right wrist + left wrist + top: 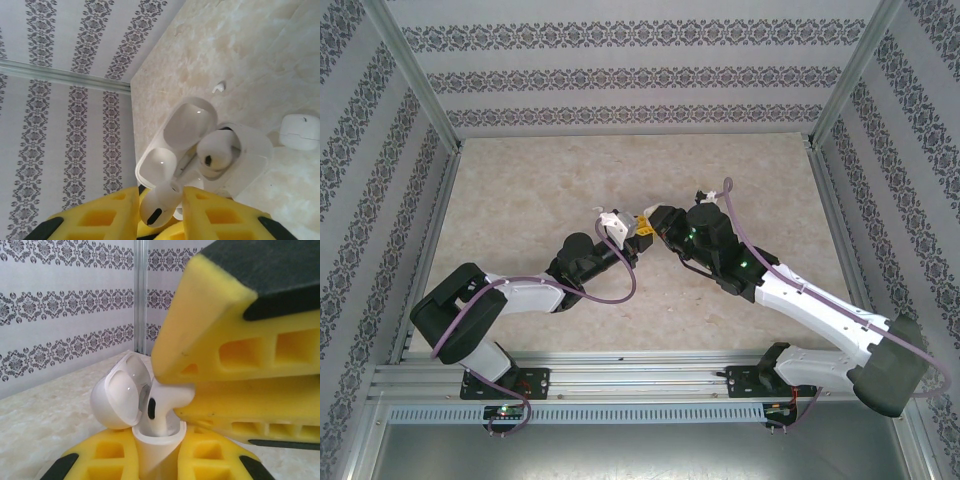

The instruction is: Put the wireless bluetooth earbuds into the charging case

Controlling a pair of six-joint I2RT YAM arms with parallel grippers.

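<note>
My left gripper (157, 457) is shut on the body of a white charging case (156, 442), held upright above the table with its lid (121, 396) hinged open. My right gripper (161, 210) is opening around a white earbud (159, 204), and its yellow fingers (235, 345) reach in from the right over the case mouth. That earbud (164, 407) has its lower end inside the case opening. A second earbud (216, 151) sits in the other slot of the case (250, 150). From above, the left gripper (620, 232) and the right gripper (645, 226) meet at mid-table.
A loose earbud (218, 87) lies on the marble tabletop (240, 45) beyond the case. A second, closed white case (300, 131) rests on the table at the right. Patterned walls and metal frame posts (420, 100) enclose the table.
</note>
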